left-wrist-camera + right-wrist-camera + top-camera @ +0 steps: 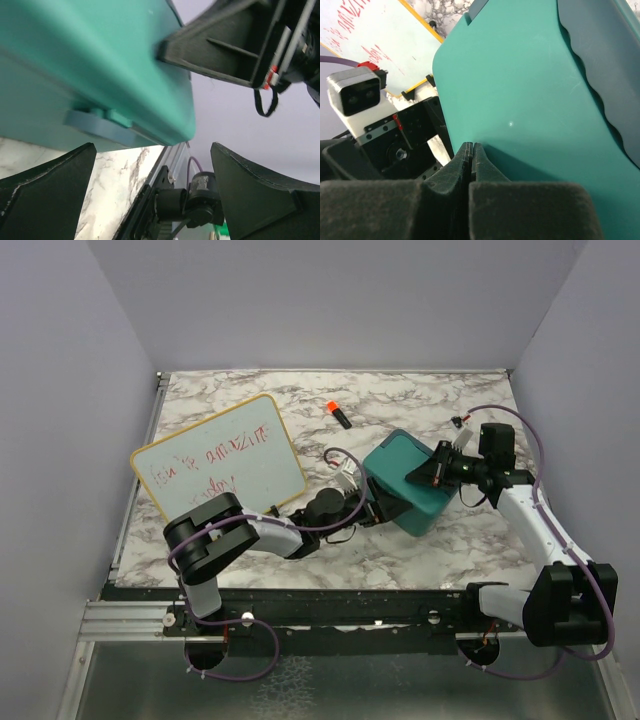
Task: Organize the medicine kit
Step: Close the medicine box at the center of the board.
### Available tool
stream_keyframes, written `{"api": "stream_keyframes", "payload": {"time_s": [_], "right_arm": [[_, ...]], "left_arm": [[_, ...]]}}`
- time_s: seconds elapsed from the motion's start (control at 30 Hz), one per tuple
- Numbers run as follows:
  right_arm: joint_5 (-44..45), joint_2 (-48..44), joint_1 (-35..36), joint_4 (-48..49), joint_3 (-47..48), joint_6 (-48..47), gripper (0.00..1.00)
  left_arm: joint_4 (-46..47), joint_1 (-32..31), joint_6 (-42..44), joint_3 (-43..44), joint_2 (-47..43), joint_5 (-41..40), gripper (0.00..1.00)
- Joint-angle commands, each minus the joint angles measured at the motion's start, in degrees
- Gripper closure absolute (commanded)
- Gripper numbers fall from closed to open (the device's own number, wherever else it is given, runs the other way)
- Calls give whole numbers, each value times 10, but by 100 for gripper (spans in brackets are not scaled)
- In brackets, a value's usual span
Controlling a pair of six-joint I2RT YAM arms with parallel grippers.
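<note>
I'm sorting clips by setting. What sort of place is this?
Probably a robot test cell in a lab, not a home: plain walls box in a marble-print table, and the left arm and right arm are bolted to a rail at its near edge.

Whiteboard [217,466], marker [338,413] near medicine kit [400,490]

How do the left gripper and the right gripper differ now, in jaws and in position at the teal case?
The left gripper has its jaws wide open; the right gripper has them shut. The left one faces the medicine kit from its left side; the right one's tips rest against it from the right. Both are black, at the kit, and hold nothing.
</note>
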Motion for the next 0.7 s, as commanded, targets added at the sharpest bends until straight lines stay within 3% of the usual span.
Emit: {"api": "stream_keyframes", "payload": {"time_s": [0.0,0.13,0.67], "right_arm": [[23,5,6,-74,-1,-28,99],[22,-5,6,-75,-4,-28,99],[20,-4,6,-72,-8,-27,99]], "left_arm": [[30,-3,-50,-38,-13,-77,1],[29,-2,-6,-17,-6,-71,1],[115,-3,-20,-2,47,-76,1]]}}
